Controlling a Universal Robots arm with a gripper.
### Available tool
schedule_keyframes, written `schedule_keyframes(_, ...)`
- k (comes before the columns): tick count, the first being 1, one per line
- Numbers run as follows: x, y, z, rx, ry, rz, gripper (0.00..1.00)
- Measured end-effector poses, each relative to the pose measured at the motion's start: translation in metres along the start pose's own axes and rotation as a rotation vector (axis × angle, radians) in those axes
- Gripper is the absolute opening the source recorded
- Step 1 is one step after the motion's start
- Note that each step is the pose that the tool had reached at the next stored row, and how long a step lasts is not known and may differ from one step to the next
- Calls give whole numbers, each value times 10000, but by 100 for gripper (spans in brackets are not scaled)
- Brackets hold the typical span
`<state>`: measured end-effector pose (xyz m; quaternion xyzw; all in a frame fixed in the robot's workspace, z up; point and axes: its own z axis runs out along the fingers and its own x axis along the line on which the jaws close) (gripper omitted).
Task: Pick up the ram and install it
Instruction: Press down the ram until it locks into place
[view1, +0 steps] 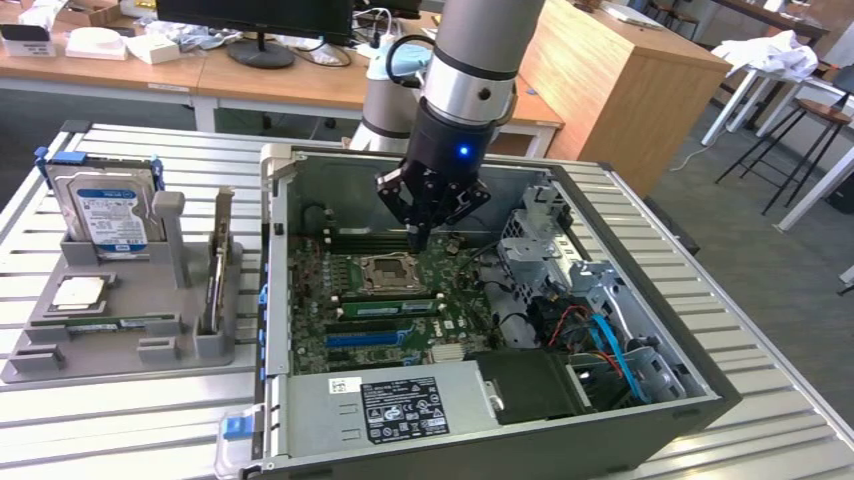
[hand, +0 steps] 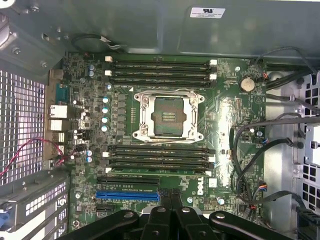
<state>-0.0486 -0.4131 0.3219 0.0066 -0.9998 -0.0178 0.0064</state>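
The ram (view1: 387, 306), a green stick with black chips, stands on edge in a slot just below the CPU socket (view1: 391, 272) inside the open computer case (view1: 641, 420). My gripper (view1: 419, 240) hangs above the motherboard (hand: 225, 100), a little above and behind the ram, and touches nothing. Its fingers (hand: 165, 210) are pressed together and hold nothing. The wrist view looks straight down on the socket (hand: 167, 116) and the bank of memory slots (hand: 157, 159) beside it. I cannot make out the ram there.
A grey tray (view1: 120, 365) at the exterior view's left holds a hard drive (view1: 110, 212), a CPU chip (view1: 78, 292), a second green stick (view1: 114, 323) standing on edge and an upright card (view1: 218, 268). Cables (hand: 250, 145) and the power supply (view1: 400, 405) crowd the case's edges.
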Motion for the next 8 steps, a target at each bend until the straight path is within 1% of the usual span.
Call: schedule_keyframes(8,0,4,0,0,0,5,10)
